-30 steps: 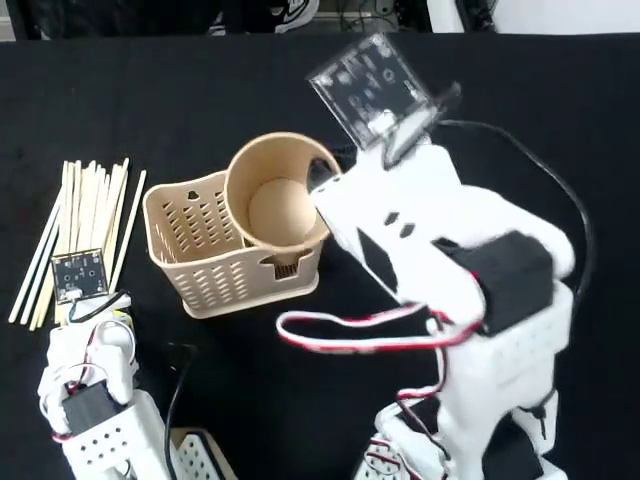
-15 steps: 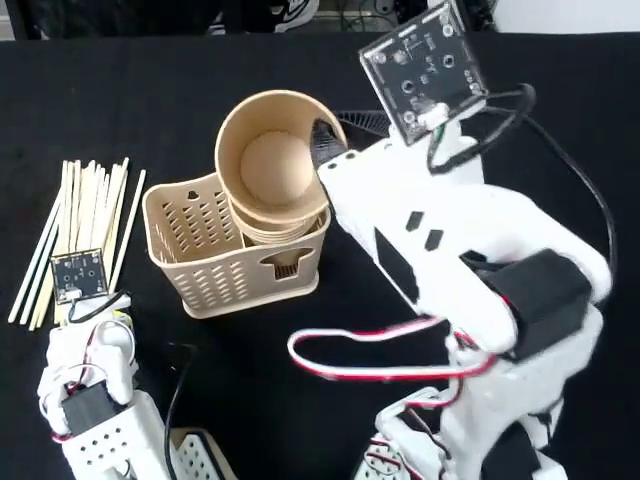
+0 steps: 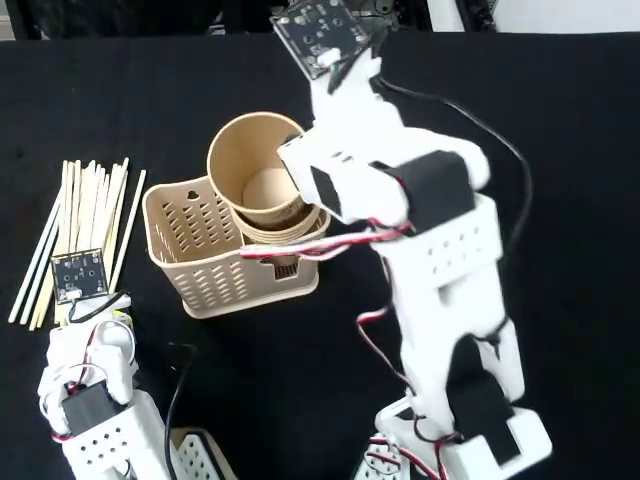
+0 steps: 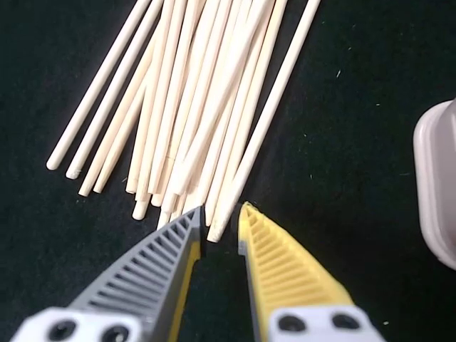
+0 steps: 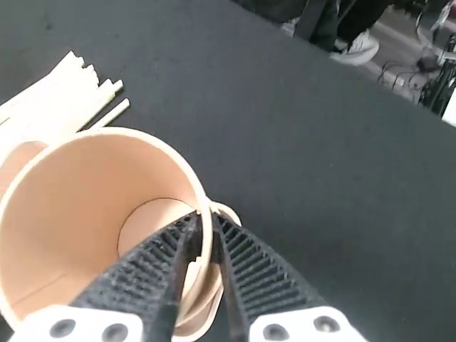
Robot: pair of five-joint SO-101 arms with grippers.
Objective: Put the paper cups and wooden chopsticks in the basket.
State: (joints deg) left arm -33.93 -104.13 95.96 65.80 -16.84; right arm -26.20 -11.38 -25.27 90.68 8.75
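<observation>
Pinching the tan paper cup (image 3: pixel 248 165) by its rim, the right gripper (image 3: pixel 293 168) is holding it tilted over nested cups (image 3: pixel 285 232) in the beige perforated plastic basket (image 3: pixel 190 255). Left wrist: left gripper (image 4: pixel 221 217) is hovering slightly spread at the pale wooden chopsticks (image 4: pixel 192 107). Right wrist: rim clamped; I'd level the cup before releasing.

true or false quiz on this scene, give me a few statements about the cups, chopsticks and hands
1. The right hand pinches the rim of a paper cup. True.
2. The chopsticks stand inside the basket. False: they lie flat on the table beside the basket.
3. The left hand holds a cup. False: it is open at the ends of the chopsticks and holds nothing.
4. The held cup sits over other cups that are in the basket. True.
</observation>
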